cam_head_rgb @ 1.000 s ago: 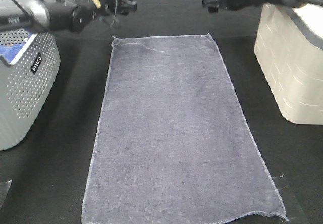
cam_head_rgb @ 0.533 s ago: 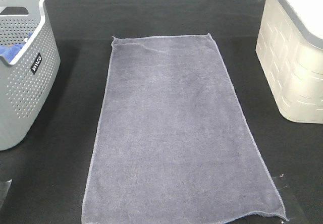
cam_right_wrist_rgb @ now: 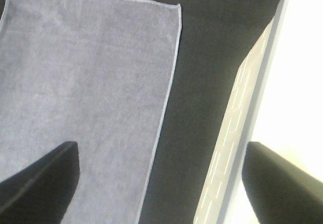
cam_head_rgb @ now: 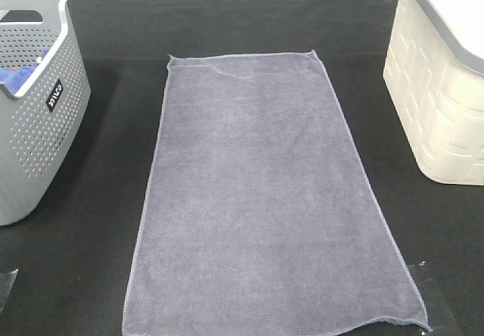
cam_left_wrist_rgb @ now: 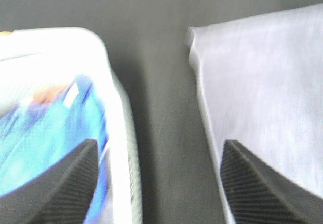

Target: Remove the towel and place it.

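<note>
Towel (cam_head_rgb: 265, 192) flat on black table (cam_head_rgb: 249, 18); left end effector (cam_left_wrist_rgb: 156, 183), right end effector (cam_right_wrist_rgb: 161, 183) agape, empty.

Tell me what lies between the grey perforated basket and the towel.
Nothing: only a bare strip of the black table cover separates the grey basket from the towel. The exterior high view shows it, and the left wrist view confirms it.

left claw (cam_left_wrist_rgb: 156, 183): black ribbed fingers | right claw (cam_right_wrist_rgb: 161, 183): plain dark fingers
</note>
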You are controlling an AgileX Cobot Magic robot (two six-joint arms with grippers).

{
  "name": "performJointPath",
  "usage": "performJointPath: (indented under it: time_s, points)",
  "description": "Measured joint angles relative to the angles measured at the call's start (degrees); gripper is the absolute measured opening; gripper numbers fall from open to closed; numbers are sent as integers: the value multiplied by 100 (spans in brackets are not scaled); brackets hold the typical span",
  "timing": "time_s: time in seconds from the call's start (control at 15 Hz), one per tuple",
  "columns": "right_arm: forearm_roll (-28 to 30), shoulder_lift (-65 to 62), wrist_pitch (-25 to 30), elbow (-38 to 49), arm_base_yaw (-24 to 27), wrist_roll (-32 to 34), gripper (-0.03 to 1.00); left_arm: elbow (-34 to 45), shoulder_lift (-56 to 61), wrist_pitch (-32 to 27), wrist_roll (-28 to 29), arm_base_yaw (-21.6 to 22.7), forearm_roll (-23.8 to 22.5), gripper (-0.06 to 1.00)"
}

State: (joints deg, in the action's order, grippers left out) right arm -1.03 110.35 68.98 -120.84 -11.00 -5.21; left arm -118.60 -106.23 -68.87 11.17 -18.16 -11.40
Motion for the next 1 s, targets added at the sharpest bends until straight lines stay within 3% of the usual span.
performJointPath:
  time_s: [0.27,0.73,1.0]
  points:
    - [-40,-1243,46,1627,0,63,82,1696,1409,-29,-74,0,57,64]
    - [-384,-4211,57,5770,0,103,82,6016,4039,-103,-74,0,688,63]
    - [-447,-5856,57,7615,0,103,82,7769,5357,470,-80,0,934,63]
